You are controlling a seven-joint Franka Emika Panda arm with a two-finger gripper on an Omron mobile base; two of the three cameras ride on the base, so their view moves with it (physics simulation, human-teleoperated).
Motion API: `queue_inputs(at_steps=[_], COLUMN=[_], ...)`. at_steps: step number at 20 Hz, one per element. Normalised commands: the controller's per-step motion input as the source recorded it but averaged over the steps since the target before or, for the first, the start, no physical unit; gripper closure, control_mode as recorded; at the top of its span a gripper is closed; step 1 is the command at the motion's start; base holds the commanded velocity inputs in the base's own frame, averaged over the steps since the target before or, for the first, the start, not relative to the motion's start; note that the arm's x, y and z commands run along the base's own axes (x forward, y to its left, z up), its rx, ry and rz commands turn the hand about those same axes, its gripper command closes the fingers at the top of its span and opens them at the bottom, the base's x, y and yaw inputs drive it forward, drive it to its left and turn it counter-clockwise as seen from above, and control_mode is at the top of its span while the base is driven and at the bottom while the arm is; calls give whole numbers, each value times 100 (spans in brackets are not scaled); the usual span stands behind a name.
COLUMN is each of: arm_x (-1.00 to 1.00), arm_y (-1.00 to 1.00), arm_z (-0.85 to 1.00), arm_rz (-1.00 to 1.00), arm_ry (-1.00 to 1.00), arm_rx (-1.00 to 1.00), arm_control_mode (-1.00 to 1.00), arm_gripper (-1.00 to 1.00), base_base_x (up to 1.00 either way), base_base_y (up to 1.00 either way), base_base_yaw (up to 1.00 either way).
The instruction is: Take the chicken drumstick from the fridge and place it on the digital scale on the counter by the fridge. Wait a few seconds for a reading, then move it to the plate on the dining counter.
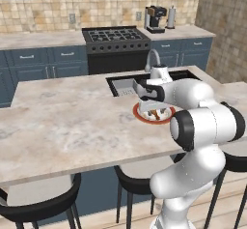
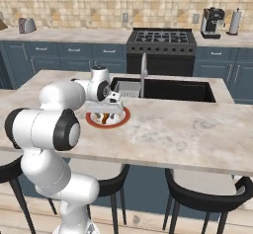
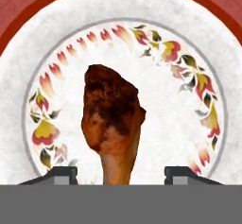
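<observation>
Two dark fingertips of the gripper stand apart on either side of the chicken drumstick, with visible gaps between each tip and the narrow bone end; the jaws are spread and do not clamp the meat. The drumstick lies on the plate, near its middle, thick browned end pointing away from the gripper and bone end between the fingers. Around the drumstick, the plate shows a white face, a ring of red and yellow flower marks, and a red-orange rim.

From the base views, the gripper hangs low, directly over the plate, with the drumstick under it. The plate sits on the dining counter, just beside the near edge of the sink and near the faucet. Black stools stand under the counter's near side. Beyond the plate, across the sink, a stove stands against the tiled back wall.
</observation>
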Motion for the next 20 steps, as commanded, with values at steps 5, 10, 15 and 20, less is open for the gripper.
queue_inputs(at_steps=[5, 10, 15, 20], arm_x=[0, -42, -93, -100], arm_y=[0, 0, 0, 0], arm_z=[6, 87, 98, 65], arm_rz=[0, 0, -1, 0], arm_ry=[0, 0, 0, 0], arm_rx=[0, 6, 12, 6], arm_control_mode=[-100, -100, -100, -100], arm_gripper=[-100, -100, -100, -100], base_base_x=[0, 0, 0, 0], base_base_y=[0, 0, 0, 0], base_base_yaw=[0, 0, 0, 0])
